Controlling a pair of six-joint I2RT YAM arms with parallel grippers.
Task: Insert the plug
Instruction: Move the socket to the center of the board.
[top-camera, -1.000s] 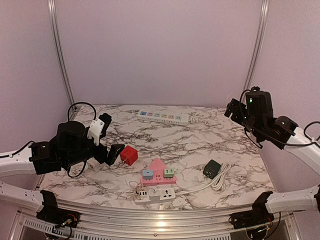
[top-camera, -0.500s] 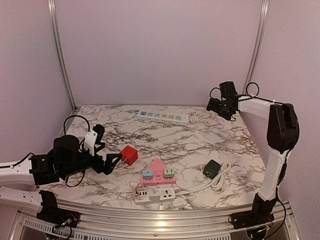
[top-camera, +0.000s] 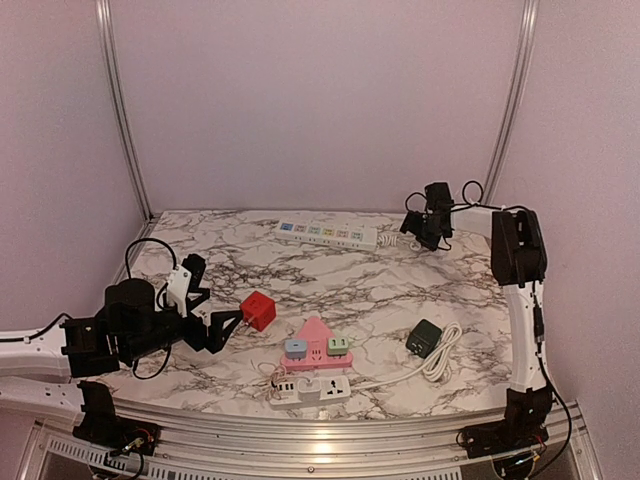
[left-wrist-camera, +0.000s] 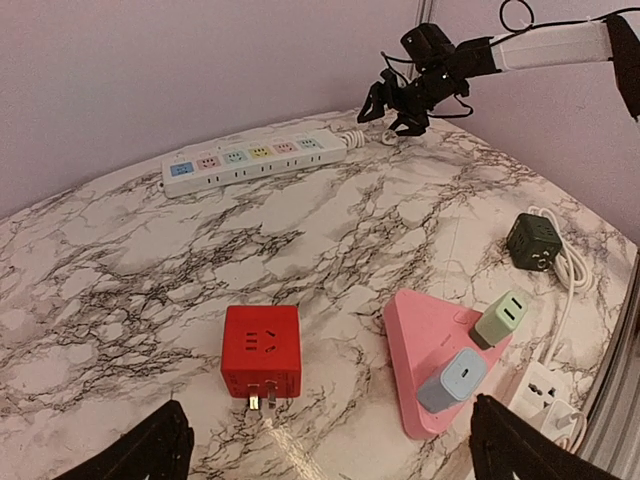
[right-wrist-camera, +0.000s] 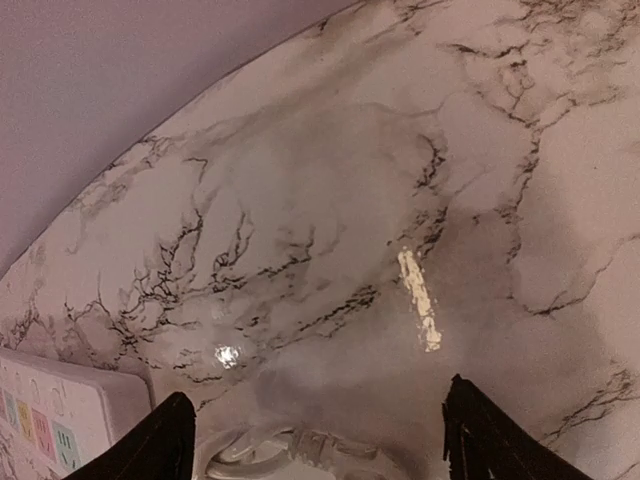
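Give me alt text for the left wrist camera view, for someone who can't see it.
A red cube adapter lies on the marble table just ahead of the open left gripper, prongs toward the camera. To its right sits a pink triangular socket block holding two chargers; at the far edge the right gripper hovers by a white power strip.

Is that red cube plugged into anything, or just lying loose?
Loose. The red cube lies on the marble table with its metal prongs bare, in no socket.
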